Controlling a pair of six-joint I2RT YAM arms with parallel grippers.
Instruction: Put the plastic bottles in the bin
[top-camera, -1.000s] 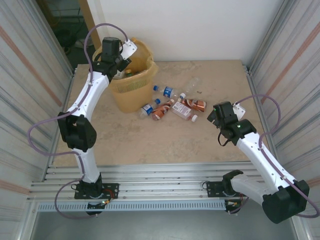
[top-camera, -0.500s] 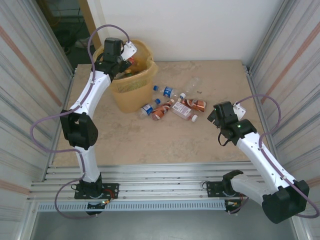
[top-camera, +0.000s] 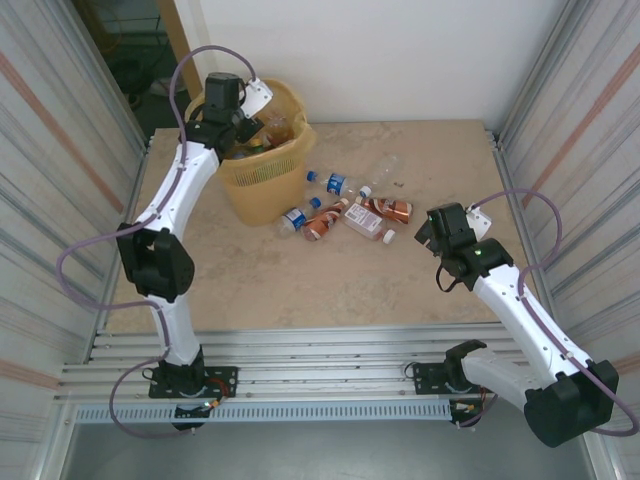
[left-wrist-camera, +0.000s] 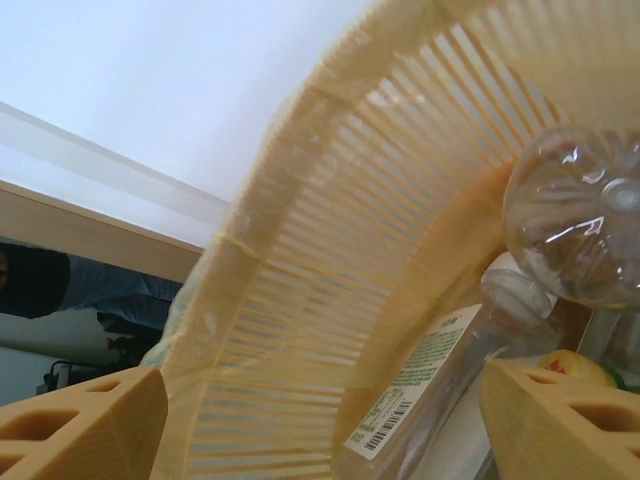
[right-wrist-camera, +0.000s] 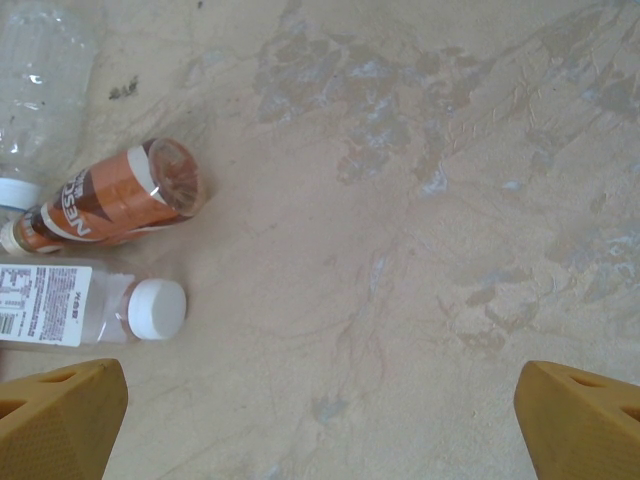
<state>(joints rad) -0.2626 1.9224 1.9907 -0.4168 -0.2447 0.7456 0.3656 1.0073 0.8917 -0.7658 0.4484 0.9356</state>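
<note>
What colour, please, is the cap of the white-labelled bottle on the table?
White cap, clearest in right wrist view.

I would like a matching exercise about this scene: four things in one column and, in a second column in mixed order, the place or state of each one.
1. left gripper
2. right gripper
3. white-capped bottle
4. bin

a. lying on the table
b. open, above bare table
c. standing, bottles inside
d. open, at the bin's mouth

Pairs: 1-d, 2-b, 3-a, 4-c
</note>
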